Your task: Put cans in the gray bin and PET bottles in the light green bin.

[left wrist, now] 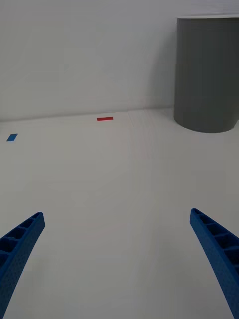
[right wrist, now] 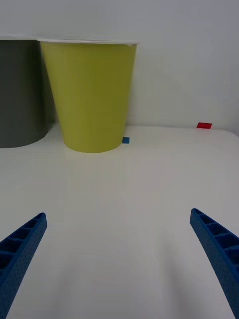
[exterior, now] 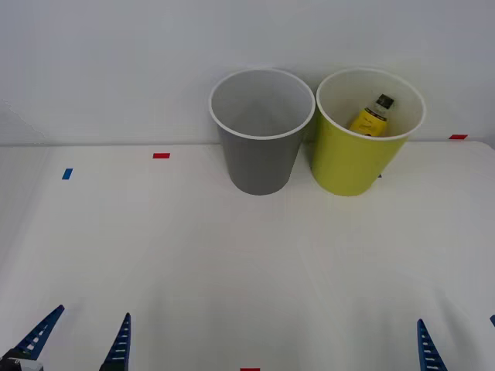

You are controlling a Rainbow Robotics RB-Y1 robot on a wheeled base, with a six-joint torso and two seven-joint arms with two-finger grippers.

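Note:
The gray bin (exterior: pixel 261 147) stands at the back middle of the white table, and its pale inside looks bare. Right beside it is the light green bin (exterior: pixel 363 154), with a PET bottle (exterior: pixel 373 116) lying tilted inside, yellow label and black cap showing. My left gripper (exterior: pixel 81 340) is open low at the table's near left edge, far from both bins. My right gripper (exterior: pixel 456 344) is open at the near right edge. The right wrist view faces the light green bin (right wrist: pixel 92 94) and part of the gray bin (right wrist: pixel 20 92); the left wrist view has the gray bin (left wrist: pixel 208 75) ahead. No cans are visible.
Small tape marks lie on the table: red (exterior: pixel 161 155) and blue (exterior: pixel 67 174) at the back left, red (exterior: pixel 458 137) at the back right, and red (exterior: pixel 249 369) at the front edge. A blue mark (right wrist: pixel 125 140) sits by the light green bin's base.

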